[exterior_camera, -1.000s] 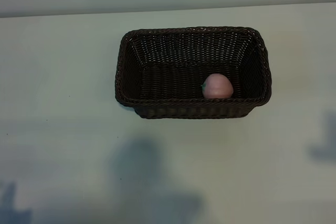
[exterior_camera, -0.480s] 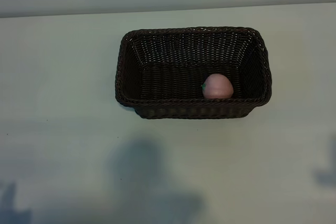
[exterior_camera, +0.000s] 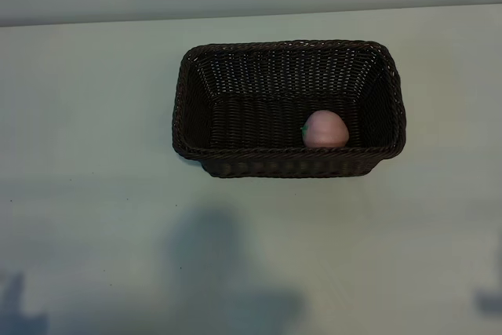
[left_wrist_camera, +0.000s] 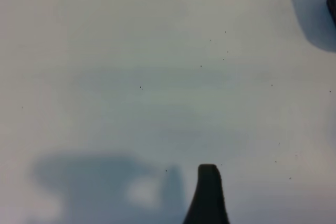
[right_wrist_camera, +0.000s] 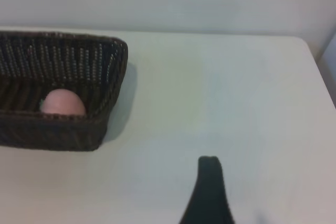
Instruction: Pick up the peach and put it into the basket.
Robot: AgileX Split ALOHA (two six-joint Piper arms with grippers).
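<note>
Change since the earlier frames: in the exterior view a grey shadow at the table's (exterior_camera: pixel 94 194) right edge sits lower than it did 1 second ago, now down by the bottom right corner. The basket and the peach have not shifted.

Item 1, container: the basket (exterior_camera: pixel 289 164), dark-brown woven wicker, rectangular with rounded corners, standing upright on the pale table. Contents: 1 item.

Item 2, contents: the peach (exterior_camera: pixel 325 129), pale pink with a small green leaf at its side, resting on the basket floor against the near long wall, toward the right end. In the right wrist view the peach (right_wrist_camera: pixel 63 103) shows just over the rim of the basket (right_wrist_camera: pixel 100 129).

Item 3: right gripper, 1 dark finger (right_wrist_camera: pixel 209 192) visible in its wrist view; jaws standing apart, holding nothing. The basket and the peach lie ahead of this finger and off to one side, well apart from it.

Item 4: left gripper, 1 dark finger (left_wrist_camera: pixel 208 195) visible in its wrist view over bare table; jaws apart, holding nothing. Only a dark sliver, possibly the basket, shows far ahead at the frame edge.
</note>
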